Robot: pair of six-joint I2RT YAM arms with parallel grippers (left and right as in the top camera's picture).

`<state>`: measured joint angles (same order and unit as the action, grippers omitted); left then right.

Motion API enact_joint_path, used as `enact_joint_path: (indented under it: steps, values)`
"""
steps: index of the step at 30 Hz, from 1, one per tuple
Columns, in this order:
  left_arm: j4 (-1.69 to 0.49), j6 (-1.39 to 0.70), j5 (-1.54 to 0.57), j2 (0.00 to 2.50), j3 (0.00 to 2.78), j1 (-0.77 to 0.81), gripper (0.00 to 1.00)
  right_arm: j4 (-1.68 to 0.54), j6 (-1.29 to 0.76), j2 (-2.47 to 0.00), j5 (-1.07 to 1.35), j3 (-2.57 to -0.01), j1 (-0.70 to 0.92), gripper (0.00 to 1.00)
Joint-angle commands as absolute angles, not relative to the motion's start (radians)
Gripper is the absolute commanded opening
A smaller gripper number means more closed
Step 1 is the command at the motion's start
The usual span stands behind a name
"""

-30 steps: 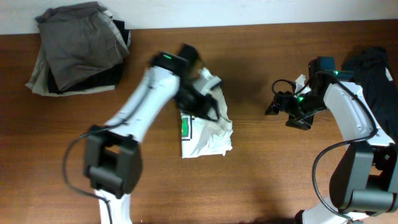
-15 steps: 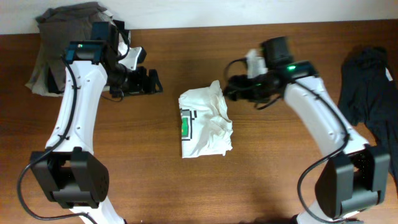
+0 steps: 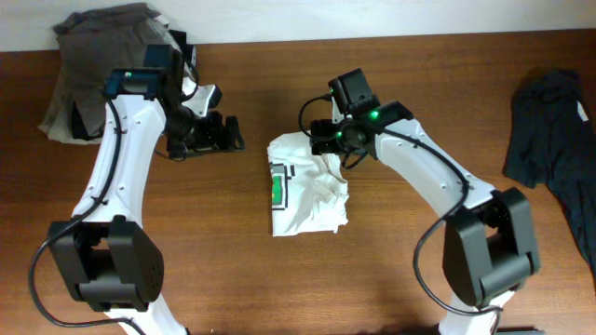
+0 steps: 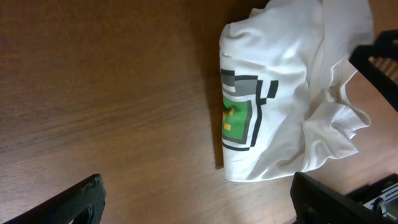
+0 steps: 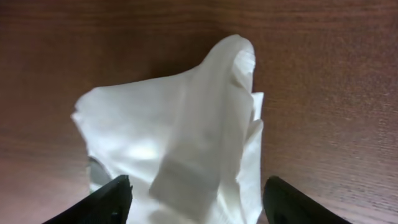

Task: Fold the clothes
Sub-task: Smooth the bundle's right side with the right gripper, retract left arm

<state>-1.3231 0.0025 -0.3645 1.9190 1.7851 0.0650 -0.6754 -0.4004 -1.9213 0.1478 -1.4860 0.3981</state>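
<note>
A white T-shirt (image 3: 307, 191) with a green and grey print lies roughly folded and rumpled at the table's middle. It also shows in the left wrist view (image 4: 286, 93) and in the right wrist view (image 5: 186, 137). My left gripper (image 3: 223, 133) is open and empty, over bare wood to the left of the shirt; its fingers (image 4: 199, 199) stand wide apart. My right gripper (image 3: 321, 138) is open just above the shirt's raised far edge. Its fingers (image 5: 196, 199) straddle an upstanding fold without closing on it.
A pile of folded grey and dark clothes (image 3: 121, 70) sits at the far left corner. A dark unfolded garment (image 3: 549, 130) lies at the right edge. Brown wooden tabletop (image 3: 410, 261) surrounds the shirt.
My right gripper has moved left and closer over the shirt's far edge. My left arm has moved well left, away from the shirt. The shirt lies as before.
</note>
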Motion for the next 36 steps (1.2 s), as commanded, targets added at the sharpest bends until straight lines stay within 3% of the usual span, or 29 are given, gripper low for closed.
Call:
enact_joint_path:
  steps: [1,6,11,18,19,20,22,24,25,32,36]
  values:
    - [-1.322,-0.004,-0.358,1.919,1.771,0.065,0.95,-0.665,-0.440,-1.945,0.090,-1.500,0.397,0.67]
    - [-1.322,-0.004,-0.358,1.919,1.771,0.065,0.95,-0.664,-0.447,-1.973,0.039,-1.500,0.397,0.49]
    - [-1.325,-0.004,-0.358,1.919,1.771,0.065,0.95,-0.671,-0.475,-1.990,-0.013,-1.500,0.372,0.05]
    - [-1.328,-0.004,-0.358,1.919,1.771,0.065,0.96,-0.740,-0.477,-1.990,-0.020,-1.500,0.217,0.04]
    - [-1.328,-0.004,-0.357,1.919,1.771,0.065,0.95,-0.751,-0.476,-1.990,-0.020,-1.500,0.194,0.05]
    - [-1.328,-0.004,-0.358,1.919,1.771,0.065,0.95,-0.767,-0.471,-1.990,-0.019,-1.500,0.169,0.22]
    - [-1.328,-0.004,-0.358,1.919,1.771,0.065,0.95,-0.792,-0.461,-1.990,-0.020,-1.500,0.137,0.45]
    - [-1.327,-0.004,-0.358,1.919,1.771,0.065,0.96,-0.817,-0.461,-1.990,-0.020,-1.500,0.121,0.76]
    - [-1.327,-0.004,-0.358,1.919,1.771,0.065,0.96,-0.833,-0.461,-1.990,-0.020,-1.500,0.116,0.83]
    - [-1.327,-0.004,-0.358,1.919,1.771,0.065,0.96,-1.018,-0.461,-1.937,0.023,-1.570,0.115,0.83]
    - [-1.322,-0.004,-0.358,1.919,1.771,0.065,0.96,-1.129,-0.418,-1.852,0.226,-1.616,0.126,0.83]
